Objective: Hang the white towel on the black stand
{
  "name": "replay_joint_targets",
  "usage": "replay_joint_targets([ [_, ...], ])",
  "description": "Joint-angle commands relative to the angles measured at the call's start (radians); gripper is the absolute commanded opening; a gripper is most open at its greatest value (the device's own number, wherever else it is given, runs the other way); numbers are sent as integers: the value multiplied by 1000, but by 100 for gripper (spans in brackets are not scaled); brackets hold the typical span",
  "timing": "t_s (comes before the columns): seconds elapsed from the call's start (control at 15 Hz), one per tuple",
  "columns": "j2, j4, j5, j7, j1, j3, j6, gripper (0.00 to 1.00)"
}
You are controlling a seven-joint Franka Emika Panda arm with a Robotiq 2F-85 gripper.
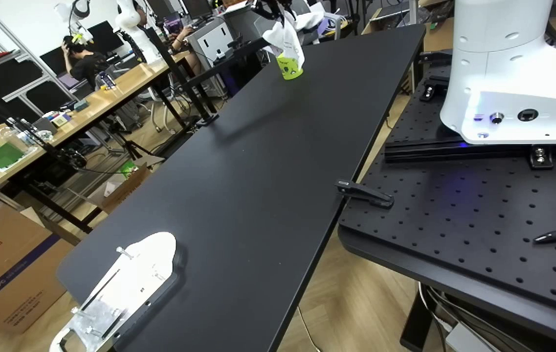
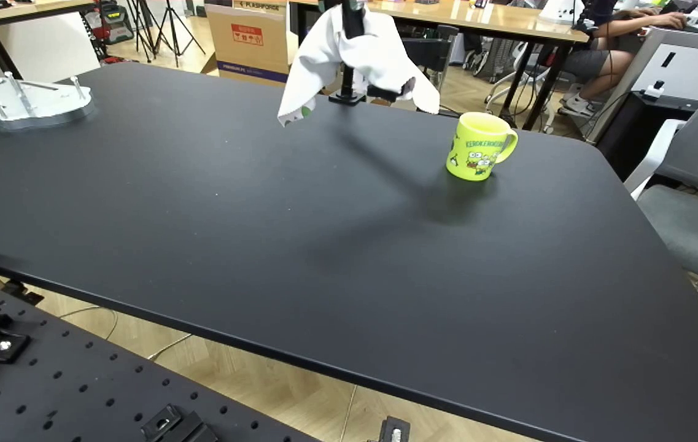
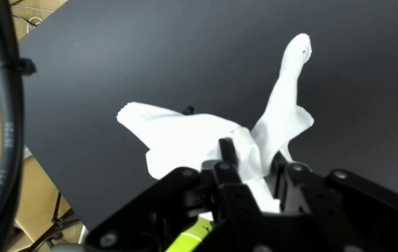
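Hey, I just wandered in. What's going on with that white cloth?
A robot arm is releasing a white towel from its gripper, up above a dark table. The job is to hang it on the black stand at the table's edge, and the gripper is letting go. Whether towel and stand touch, I can't tell. A yellow-green mug stands upright on the table.

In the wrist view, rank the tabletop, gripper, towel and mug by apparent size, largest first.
1. Black tabletop
2. Gripper, enlarged by nearness to the camera
3. White towel
4. Yellow-green mug, partly hidden; ranked by its visible part only
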Motion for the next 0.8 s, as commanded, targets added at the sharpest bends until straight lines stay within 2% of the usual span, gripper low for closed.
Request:
replay_joint_targets([
  [0.0, -29, 1, 9, -15, 12, -6, -13, 58],
  [0.4, -74, 0, -5, -9, 20, 8, -17, 98],
  [0.73, -133, -2, -10, 7, 22, 36, -24, 100],
])
